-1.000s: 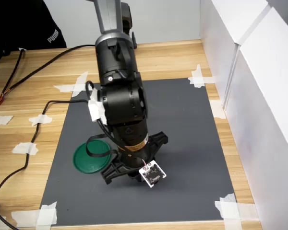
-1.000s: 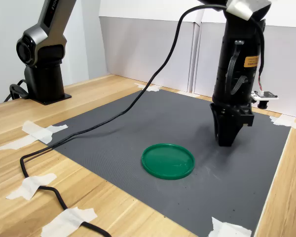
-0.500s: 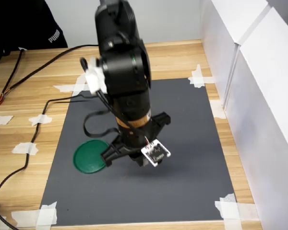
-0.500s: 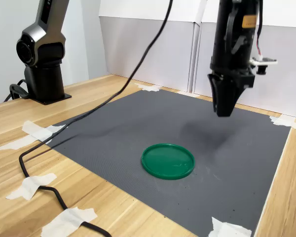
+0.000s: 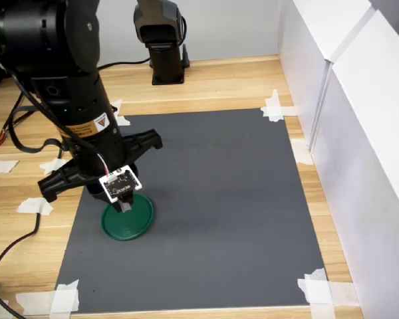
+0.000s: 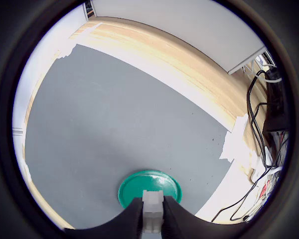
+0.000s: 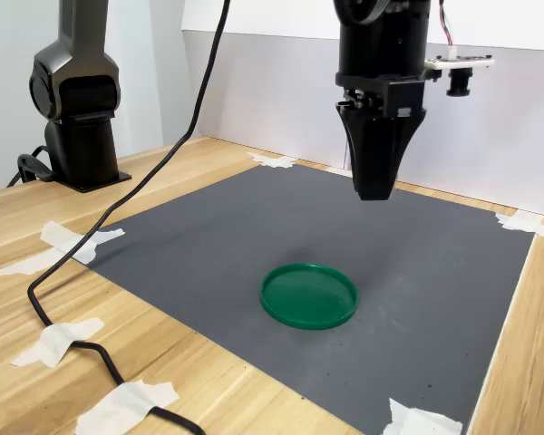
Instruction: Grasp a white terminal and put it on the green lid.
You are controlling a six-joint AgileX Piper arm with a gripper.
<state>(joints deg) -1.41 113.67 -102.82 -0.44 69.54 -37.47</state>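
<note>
While I hold the arm high, my gripper (image 6: 152, 219) pinches the white terminal (image 6: 152, 211) between its fingers, above the green lid (image 7: 308, 294), which lies flat near the grey mat's (image 7: 453, 272) near edge in the second exterior view.

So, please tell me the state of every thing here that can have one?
gripper: shut on the white terminal, raised above the mat
white terminal: held between the fingers, in the air
green lid: flat on the grey mat, bare, nothing on it yet

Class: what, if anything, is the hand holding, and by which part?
The hand pinches the white terminal by its two sides, above the green lid.
</note>
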